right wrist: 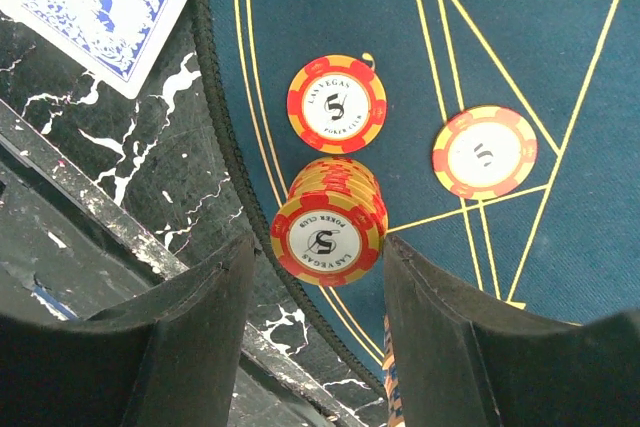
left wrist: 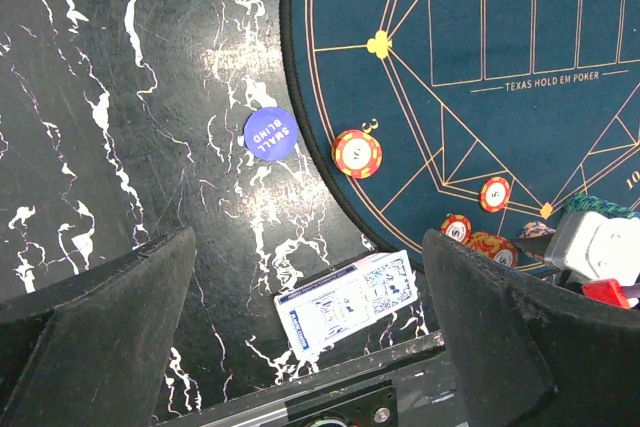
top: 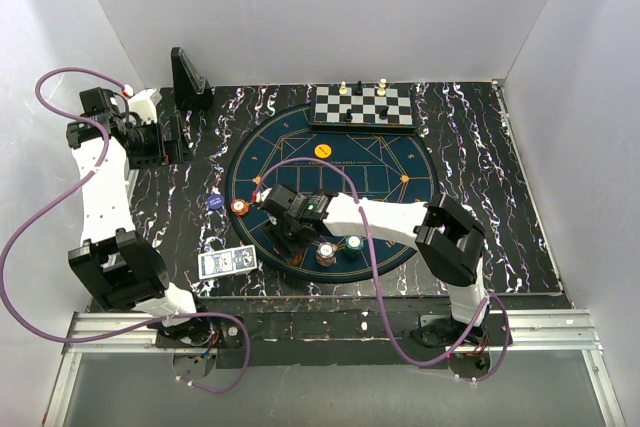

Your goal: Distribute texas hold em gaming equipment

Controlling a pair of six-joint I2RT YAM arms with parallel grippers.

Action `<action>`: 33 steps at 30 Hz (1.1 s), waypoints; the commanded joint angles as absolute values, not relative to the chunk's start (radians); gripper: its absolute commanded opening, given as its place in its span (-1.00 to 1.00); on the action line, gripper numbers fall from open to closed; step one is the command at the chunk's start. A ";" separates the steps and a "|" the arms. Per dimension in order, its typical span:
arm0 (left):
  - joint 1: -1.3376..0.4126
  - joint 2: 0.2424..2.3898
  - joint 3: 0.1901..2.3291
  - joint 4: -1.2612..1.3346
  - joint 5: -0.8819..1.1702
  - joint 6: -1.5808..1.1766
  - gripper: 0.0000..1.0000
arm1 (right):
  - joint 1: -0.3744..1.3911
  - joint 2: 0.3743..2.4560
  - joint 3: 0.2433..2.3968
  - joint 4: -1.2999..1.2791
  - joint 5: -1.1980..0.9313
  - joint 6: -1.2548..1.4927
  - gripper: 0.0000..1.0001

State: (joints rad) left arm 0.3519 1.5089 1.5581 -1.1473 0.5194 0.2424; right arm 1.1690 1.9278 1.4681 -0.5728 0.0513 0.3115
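Observation:
In the right wrist view a stack of orange-red poker chips stands on the mat's edge between the fingers of my right gripper. The jaws stand open, with a gap at the left finger and the right finger close against the stack. Two single orange chips lie flat just beyond. A blue-backed pack of cards lies on the table beside the mat. My left gripper hangs open high over the table's left side, holding nothing. A blue "small blind" disc and an orange chip lie near the mat's left rim.
The round dark-blue mat carries a yellow disc, a white-pink chip stack and a teal chip. A chessboard with pieces sits at the back. A black stand is at the back left. The table's front edge runs close in front of the cards.

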 commanded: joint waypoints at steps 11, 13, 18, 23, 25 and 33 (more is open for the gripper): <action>0.362 1.468 1.574 -1.147 0.517 0.250 0.96 | 1.180 1.971 1.488 -0.558 0.049 0.319 -0.12; 0.364 1.470 1.575 -1.147 0.514 0.249 0.96 | 1.178 1.967 1.486 -0.557 0.057 0.321 -0.25; 0.365 1.468 1.568 -1.147 0.514 0.252 0.96 | 1.177 1.913 1.500 -0.561 0.118 0.322 -0.63; 0.368 1.466 1.562 -1.144 0.522 0.253 0.96 | 1.112 1.835 1.503 -0.552 0.160 0.327 -0.84; 0.367 1.471 1.565 -1.146 0.525 0.252 0.96 | 1.062 1.813 1.503 -0.542 0.155 0.333 -0.87; 0.368 1.477 1.562 -1.155 0.534 0.265 0.99 | 0.838 1.856 1.549 -0.519 0.181 0.324 -0.92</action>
